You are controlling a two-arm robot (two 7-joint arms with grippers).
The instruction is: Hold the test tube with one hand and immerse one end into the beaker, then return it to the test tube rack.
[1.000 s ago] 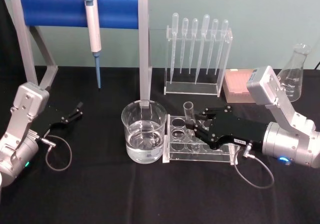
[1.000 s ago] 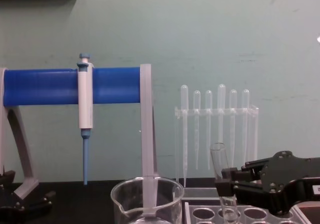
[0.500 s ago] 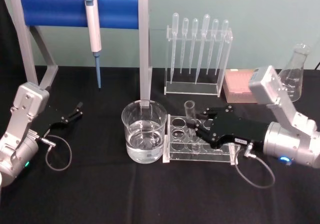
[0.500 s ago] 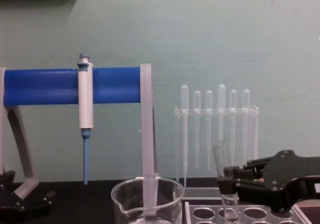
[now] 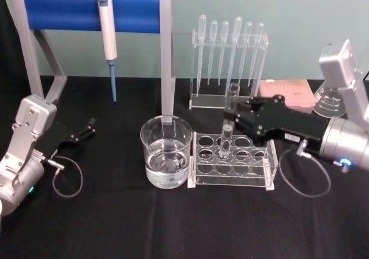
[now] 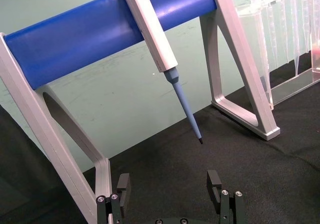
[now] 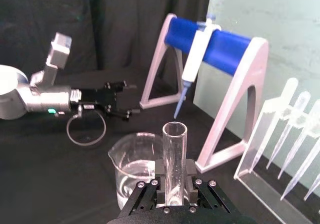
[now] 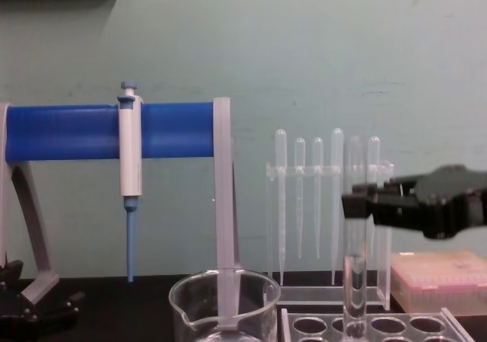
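Note:
The test tube stands upright, with my right gripper shut on its upper part. Its round end sits at the top plate of the clear tube rack. In the chest view the test tube hangs below the right gripper, right of the beaker. The beaker, part full of clear liquid, stands just left of the rack. The right wrist view shows the test tube between the black fingers, with the beaker beyond. My left gripper rests open at the far left, also seen as the left gripper.
A blue bar stand with a white-and-blue pipettor spans the back left. A clear rack of pipettes stands behind the tube rack. A pink box and a conical flask sit at the back right.
My right gripper has risen and moved slightly back with the test tube, drawing it up out of the rack hole. The left arm has not moved.

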